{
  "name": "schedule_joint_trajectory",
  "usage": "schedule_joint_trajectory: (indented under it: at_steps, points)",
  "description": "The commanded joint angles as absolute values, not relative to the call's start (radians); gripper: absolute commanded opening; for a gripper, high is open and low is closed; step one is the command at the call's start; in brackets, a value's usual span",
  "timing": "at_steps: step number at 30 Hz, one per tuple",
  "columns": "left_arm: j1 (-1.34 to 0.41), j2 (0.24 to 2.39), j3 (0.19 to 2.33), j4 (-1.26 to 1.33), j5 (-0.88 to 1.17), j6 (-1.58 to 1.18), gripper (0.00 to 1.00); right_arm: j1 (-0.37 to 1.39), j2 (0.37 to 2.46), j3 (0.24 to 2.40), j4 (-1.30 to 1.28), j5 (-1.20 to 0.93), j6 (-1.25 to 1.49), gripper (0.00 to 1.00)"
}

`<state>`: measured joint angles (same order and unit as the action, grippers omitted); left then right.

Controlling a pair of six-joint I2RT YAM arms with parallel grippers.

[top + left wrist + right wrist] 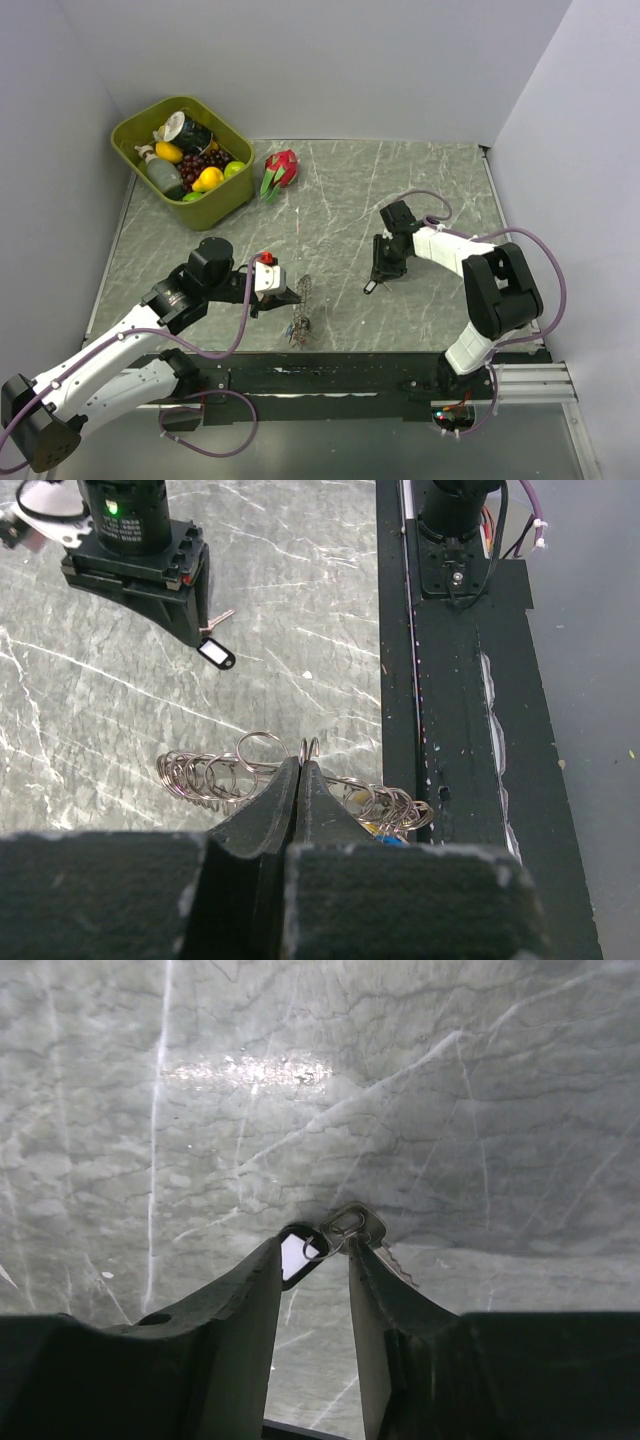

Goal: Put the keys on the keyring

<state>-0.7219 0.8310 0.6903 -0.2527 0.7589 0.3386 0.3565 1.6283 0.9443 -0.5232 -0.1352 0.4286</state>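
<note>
Top external: sitting high above and behind the arm bases, facing down and forward toward the back wall, taking in the whole table [420,190] from afar.
Left wrist: riding behind the left gripper [303,765], looking along its fingers at the keyring [205,775] from very close and facing across the table toward the right arm, with the black base rail [450,730] running down the right of the frame.
Right wrist: riding behind the right gripper [315,1252], looking steeply down at the tabletop from very near, framing a black-tagged key [345,1230].
Shared: both wrist views are showing that key, and the top view is covering the ground of both, only much smaller.
</note>
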Motion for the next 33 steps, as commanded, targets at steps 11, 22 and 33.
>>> schedule_joint_trajectory:
  at_steps: [11, 22, 33]
  points:
    - [-0.718, 0.827, 0.698, -0.202, 0.779, 0.36, 0.01, 0.345, 1.654, 0.994, -0.502, -0.176, 0.422, 0.06]
    - [-0.716, 0.83, 0.699, -0.204, 0.769, 0.361, 0.01, 0.368, 1.605, 1.043, -0.522, -0.184, 0.332, 0.0]
    - [-0.661, 0.87, 0.706, -0.184, 0.723, 0.308, 0.01, 0.445, 1.462, 1.039, -0.426, -0.442, 0.074, 0.0]
